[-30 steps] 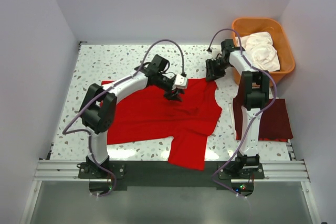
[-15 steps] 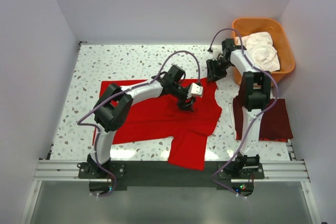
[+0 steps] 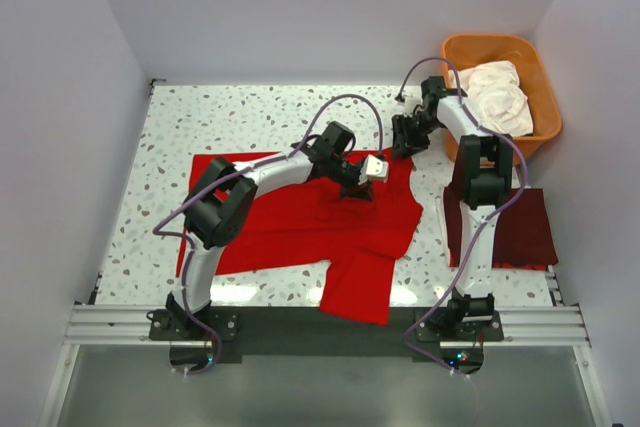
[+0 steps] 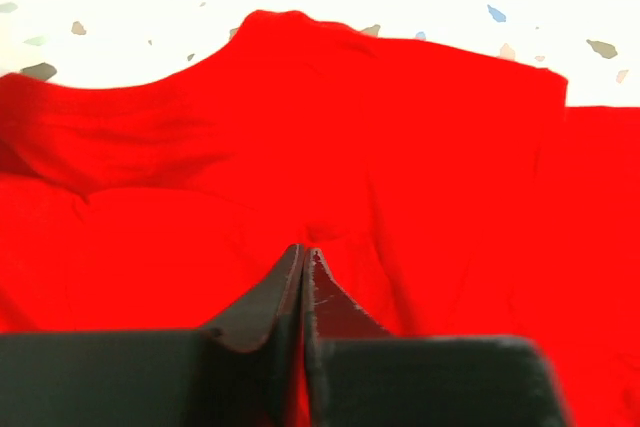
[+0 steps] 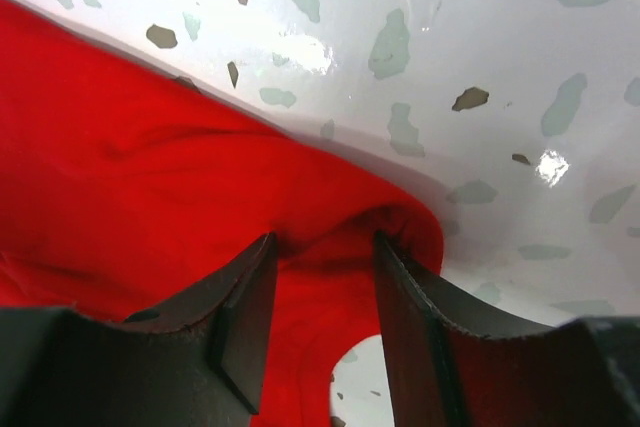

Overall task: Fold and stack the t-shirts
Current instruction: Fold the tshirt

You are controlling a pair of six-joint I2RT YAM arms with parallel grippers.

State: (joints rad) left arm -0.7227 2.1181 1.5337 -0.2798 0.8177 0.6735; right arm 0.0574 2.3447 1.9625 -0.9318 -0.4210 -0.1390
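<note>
One red t-shirt (image 3: 290, 222) lies under left claw (image 4: 303, 249), edge inside right claw (image 5: 324, 238).

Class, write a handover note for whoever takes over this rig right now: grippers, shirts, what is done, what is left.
Left gripper: shut, tips on the red shirt; whether it pinches cloth is unclear.
Right gripper: open, astride that shirt's far right edge.
Done: maroon shirt folded, beside the right arm.
Left: fold and stack the red shirt, then the white shirt in the basket.
</note>
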